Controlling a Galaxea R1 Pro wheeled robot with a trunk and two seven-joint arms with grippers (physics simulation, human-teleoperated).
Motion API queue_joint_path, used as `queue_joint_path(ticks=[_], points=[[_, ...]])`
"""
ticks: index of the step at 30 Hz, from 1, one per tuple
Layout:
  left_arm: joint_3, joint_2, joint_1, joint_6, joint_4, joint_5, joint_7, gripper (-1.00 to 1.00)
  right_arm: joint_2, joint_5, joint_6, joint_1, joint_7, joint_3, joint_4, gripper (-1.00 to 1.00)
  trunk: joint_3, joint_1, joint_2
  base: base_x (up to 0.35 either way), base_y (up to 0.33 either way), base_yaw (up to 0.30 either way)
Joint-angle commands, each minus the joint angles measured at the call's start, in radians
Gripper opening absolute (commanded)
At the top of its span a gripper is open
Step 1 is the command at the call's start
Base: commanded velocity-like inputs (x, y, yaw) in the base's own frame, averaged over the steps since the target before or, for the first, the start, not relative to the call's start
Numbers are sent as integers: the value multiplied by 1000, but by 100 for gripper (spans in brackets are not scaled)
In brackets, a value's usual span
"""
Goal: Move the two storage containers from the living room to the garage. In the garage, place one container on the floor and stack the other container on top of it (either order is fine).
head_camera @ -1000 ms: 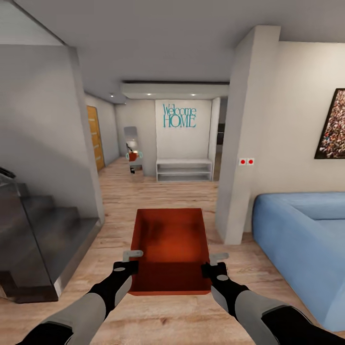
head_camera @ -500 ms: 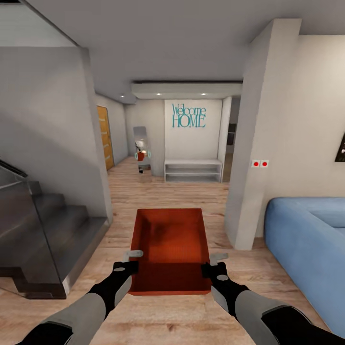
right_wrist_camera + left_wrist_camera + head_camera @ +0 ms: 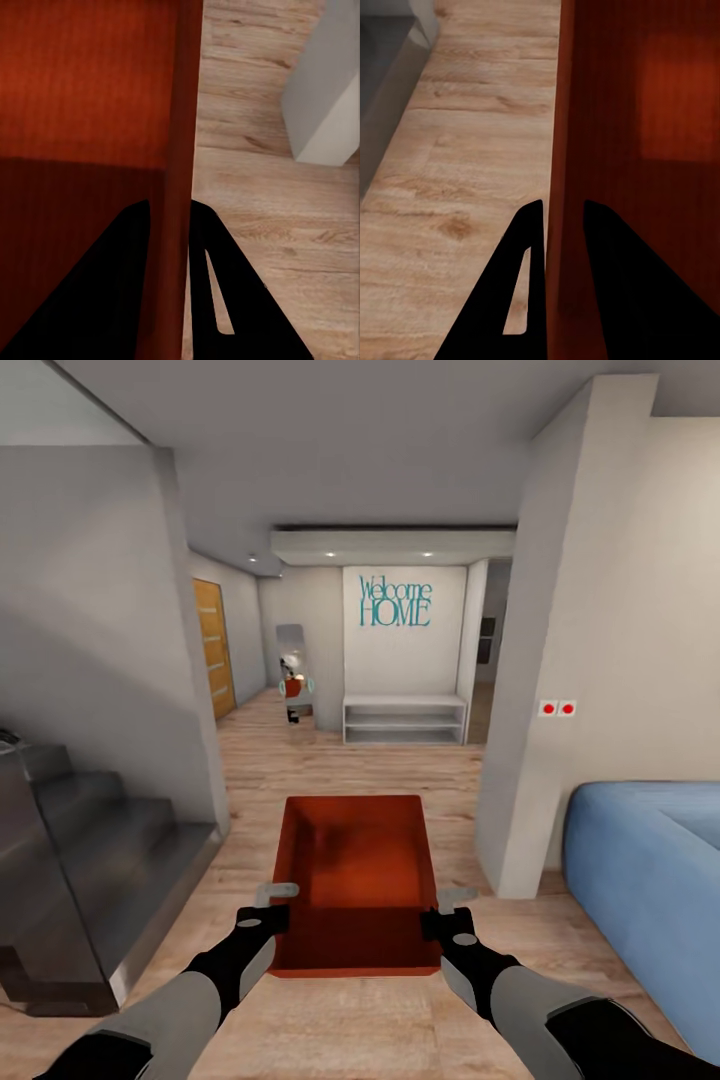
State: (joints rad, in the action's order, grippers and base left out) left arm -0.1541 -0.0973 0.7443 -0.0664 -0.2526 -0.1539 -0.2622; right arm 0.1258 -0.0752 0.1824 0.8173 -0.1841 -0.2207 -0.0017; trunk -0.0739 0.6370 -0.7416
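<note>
Between the two hands, out in front of the robot's chest, an orange-red storage container [image 3: 355, 880] was carried clear of the light wood-plank floor [image 3: 330, 770], its open top up and its inside bare. The left hand [image 3: 272, 905] was closed over the container's left wall near the near corner; in the left wrist view its two dark fingers [image 3: 526, 289] stood on either side of the thin red wall [image 3: 566, 180], one outside and one inside, pinching it. The right hand [image 3: 445, 912] gripped the opposite wall in the same way, and in the right wrist view its fingers [image 3: 206, 292] straddled the wall's edge [image 3: 180, 150] with the container's floor showing on the inner side. Beyond the left hand, and to its outer side, dark grey stairs [image 3: 90, 860] rose behind a glass panel. Beyond the right hand stood a pale square pillar [image 3: 520, 710], and past that, to the right hand's outer side, the end of a blue sofa [image 3: 650, 880]. Straight ahead of both hands the plank floor ran to a far wall bearing teal letters reading "Welcome HOME" [image 3: 396, 601] above a low white shelf unit [image 3: 404, 718]. A tall mirror [image 3: 293, 672] leaned beside it, seemingly reflecting the robot, though too small to tell for sure, and a honey-brown door [image 3: 209, 648] stood farther to the left.
</note>
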Motion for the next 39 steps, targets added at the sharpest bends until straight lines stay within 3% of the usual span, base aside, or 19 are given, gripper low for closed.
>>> queue_joint_path(ticks=[1, 14, 24, 39], points=[[47, 1, 1, -7, -29, -9, -9, -100, 0, -18, 5, 0, -5, 20, 3, -100, -2, 1, -1, 323, 0, 0], [47, 8, 1, -7, -12, -9, -8, -100, 1, -17, -1, 0, -5, 17, 3, -100, -2, 1, -1, 323, 0, 0], [47, 28, 1, -7, -16, -10, -9, -100, 2, -18, 2, 0, -6, 19, 3, -100, -2, 1, -1, 323, 0, 0], [46, 31, 1, -7, -22, -12, -8, -100, 0, -17, 4, 0, -5, 18, 3, -100, -2, 1, -1, 323, 0, 0]])
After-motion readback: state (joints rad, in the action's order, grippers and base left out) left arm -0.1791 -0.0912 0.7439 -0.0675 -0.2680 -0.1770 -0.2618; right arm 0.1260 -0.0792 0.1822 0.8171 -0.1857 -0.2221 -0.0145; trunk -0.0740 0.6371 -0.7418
